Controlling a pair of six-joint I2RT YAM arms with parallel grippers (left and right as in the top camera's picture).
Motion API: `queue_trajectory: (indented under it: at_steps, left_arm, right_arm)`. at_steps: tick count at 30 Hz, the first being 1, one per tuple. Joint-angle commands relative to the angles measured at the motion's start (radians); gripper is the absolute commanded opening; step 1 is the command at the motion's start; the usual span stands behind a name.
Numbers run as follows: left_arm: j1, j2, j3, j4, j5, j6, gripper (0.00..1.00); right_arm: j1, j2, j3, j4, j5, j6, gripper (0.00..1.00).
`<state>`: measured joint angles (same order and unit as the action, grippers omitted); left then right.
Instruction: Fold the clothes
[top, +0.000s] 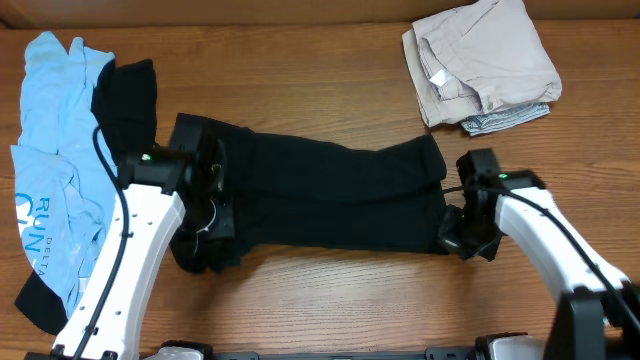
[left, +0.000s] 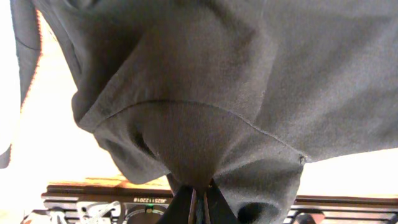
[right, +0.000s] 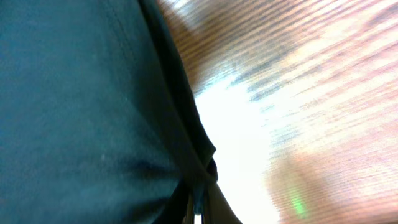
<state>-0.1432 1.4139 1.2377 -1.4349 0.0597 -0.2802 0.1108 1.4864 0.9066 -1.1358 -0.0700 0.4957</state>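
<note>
Fabric of the black garment (top: 330, 195) is lying stretched in a long creased band on the table (top: 300, 90), left gripper (left: 198, 202) and right gripper (right: 198, 214) each clamping one end

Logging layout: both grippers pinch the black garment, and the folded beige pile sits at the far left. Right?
No: the overhead view shows the beige pile at the far right. The left gripper and right gripper do pinch the black garment.
</note>
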Motion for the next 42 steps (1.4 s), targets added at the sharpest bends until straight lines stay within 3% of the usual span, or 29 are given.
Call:
queue_trajectory:
  at_steps: [1, 5, 12, 20, 27, 28, 30, 33, 35, 40, 42]
  left_arm:
    - [0.003, 0.001, 0.029, -0.031, -0.029, 0.026, 0.04]
    - [0.003, 0.025, 0.018, -0.020, -0.061, 0.056, 0.04]
    - [0.006, 0.167, 0.015, 0.072, -0.148, 0.075, 0.04]
    - [0.007, 0.335, 0.015, 0.328, -0.247, 0.009, 0.04]
    - [0.023, 0.353, 0.015, 0.559, -0.253, 0.012, 0.04]
    - [0.023, 0.353, 0.015, 0.584, -0.252, 0.012, 0.12]
    - [0.022, 0.353, 0.016, 0.608, -0.246, 0.020, 0.42]
    - [0.026, 0.353, 0.022, 0.596, -0.230, 0.024, 0.99]
    - [0.050, 0.352, 0.051, 0.545, -0.161, -0.004, 1.00]
    - [0.154, 0.293, 0.122, 0.417, -0.039, -0.057, 1.00]
    - [0.202, 0.226, 0.122, 0.396, -0.033, -0.057, 1.00]
  right_arm:
    - [-0.010, -0.084, 0.095, -0.097, 0.005, -0.052, 0.04]
    - [-0.009, -0.095, 0.132, -0.095, 0.005, -0.079, 0.04]
    - [-0.009, -0.063, 0.133, 0.084, 0.005, -0.108, 0.04]
    - [-0.005, 0.029, 0.133, 0.267, -0.002, -0.118, 0.04]
    - [0.001, 0.133, 0.133, 0.424, -0.029, -0.149, 0.04]
    - [0.001, 0.147, 0.133, 0.436, -0.029, -0.149, 0.05]
    - [0.001, 0.172, 0.133, 0.451, -0.029, -0.149, 0.09]
    - [0.001, 0.193, 0.133, 0.455, -0.029, -0.150, 0.21]
    - [0.001, 0.195, 0.133, 0.453, -0.028, -0.157, 0.33]
    - [0.001, 0.195, 0.133, 0.448, -0.029, -0.157, 0.42]
    - [0.001, 0.195, 0.133, 0.444, -0.029, -0.157, 0.52]
